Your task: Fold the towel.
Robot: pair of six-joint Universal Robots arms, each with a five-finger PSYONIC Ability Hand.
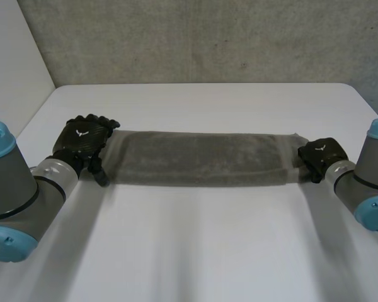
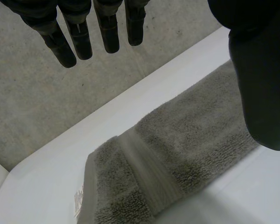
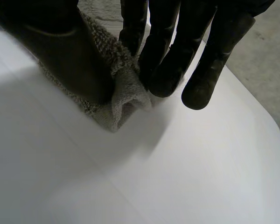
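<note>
**Towel (image 1: 198, 157) lying in a long strip across the table (image 1: 201, 245)**

The left hand (image 1: 83, 143) is sitting at the towel's left end, fingers (image 2: 109, 35) straight and gripping nothing. The right hand (image 1: 320, 156) is pinching the right end between thumb and fingers (image 3: 165, 70).

Plainly a robotics test lab: a bare white table (image 1: 201, 251), with a rough grey wall (image 1: 208, 38) beyond the left robot hand (image 1: 85, 141).
</note>
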